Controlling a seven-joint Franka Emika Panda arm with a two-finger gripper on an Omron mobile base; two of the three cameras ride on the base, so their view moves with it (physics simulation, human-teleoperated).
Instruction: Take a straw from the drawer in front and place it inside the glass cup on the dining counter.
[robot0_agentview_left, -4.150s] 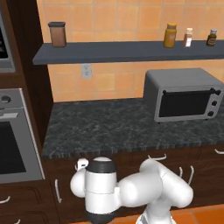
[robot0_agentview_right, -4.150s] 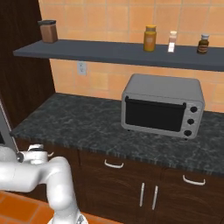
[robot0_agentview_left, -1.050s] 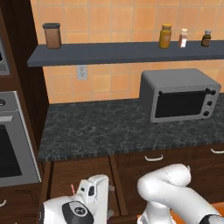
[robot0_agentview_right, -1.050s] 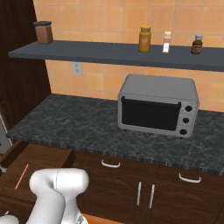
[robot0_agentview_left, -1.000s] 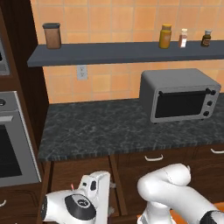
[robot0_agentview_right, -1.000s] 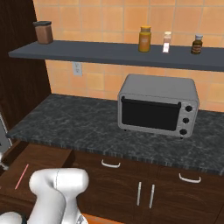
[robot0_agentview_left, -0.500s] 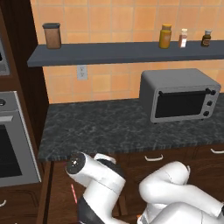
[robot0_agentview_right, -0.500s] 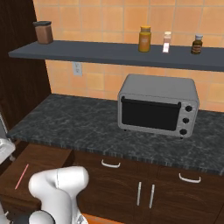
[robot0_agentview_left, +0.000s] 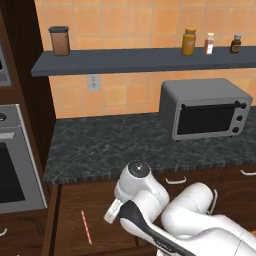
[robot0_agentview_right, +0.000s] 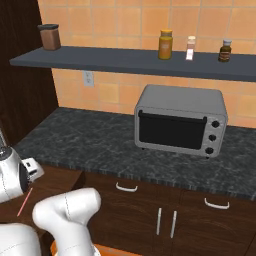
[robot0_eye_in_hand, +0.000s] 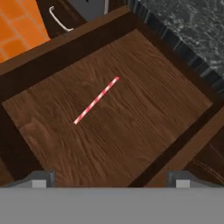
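Spread wide, the hand (robot0_eye_in_hand: 111, 177) looks down into the open drawer (robot0_eye_in_hand: 52, 144) in the hand view; its two grey fingertips (robot0_eye_in_hand: 39, 178) stand far apart at the bottom, with nothing between them. The straw (robot0_eye_in_hand: 96, 100), striped red and white, lies flat on the bare wood floor of the drawer, set slantwise and a little toward the far side, clear of all four walls and well apart from the fingertips. Beyond the drawer's right wall runs the edge of the black speckled worktop (robot0_eye_in_hand: 192, 26). Orange floor tiles (robot0_eye_in_hand: 17, 30) show at the upper left, near a curved silver handle (robot0_eye_in_hand: 59, 21).

From the left base view, the white arm (robot0_agentview_left: 165, 220) bends down in front of the cabinets, below the front edge of the worktop (robot0_agentview_left: 125, 145). The straw (robot0_agentview_left: 86, 226) lies in the pulled-out drawer (robot0_agentview_left: 70, 200) under the worktop's left end, left of the arm. A grey toaster oven (robot0_agentview_left: 205, 107) stands at the worktop's right back. On the shelf (robot0_agentview_left: 140, 59) above are a brown jar (robot0_agentview_left: 59, 40) at the left and three small bottles (robot0_agentview_left: 209, 43) at the right.

From the right base view, the straw (robot0_agentview_right: 25, 201) shows as a thin red line in the drawer (robot0_agentview_right: 55, 182) below the worktop's (robot0_agentview_right: 100, 145) left front corner, just clear of the arm (robot0_agentview_right: 12, 177). The toaster oven (robot0_agentview_right: 179, 120) sits toward the worktop's back, right of middle.
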